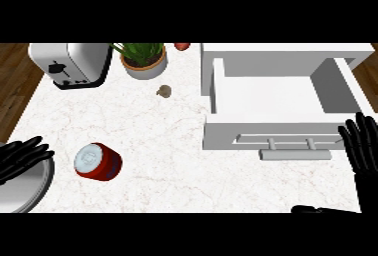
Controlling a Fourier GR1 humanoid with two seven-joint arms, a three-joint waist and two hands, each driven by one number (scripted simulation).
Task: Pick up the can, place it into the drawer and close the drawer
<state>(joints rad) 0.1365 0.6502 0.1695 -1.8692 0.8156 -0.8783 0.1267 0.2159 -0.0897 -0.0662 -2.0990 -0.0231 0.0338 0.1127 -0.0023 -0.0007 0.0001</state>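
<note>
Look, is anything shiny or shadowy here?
In the head view, the toaster gleams bright along its top. In the same view, the open drawer is white inside, with its right wall shaded grey, and the can has at most a faint shadow beside it.

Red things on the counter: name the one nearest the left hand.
The red cylindrical can with the pale lid, close by the black left hand. The other, a small red thing, lies at the back edge by the green potted plant.
</note>
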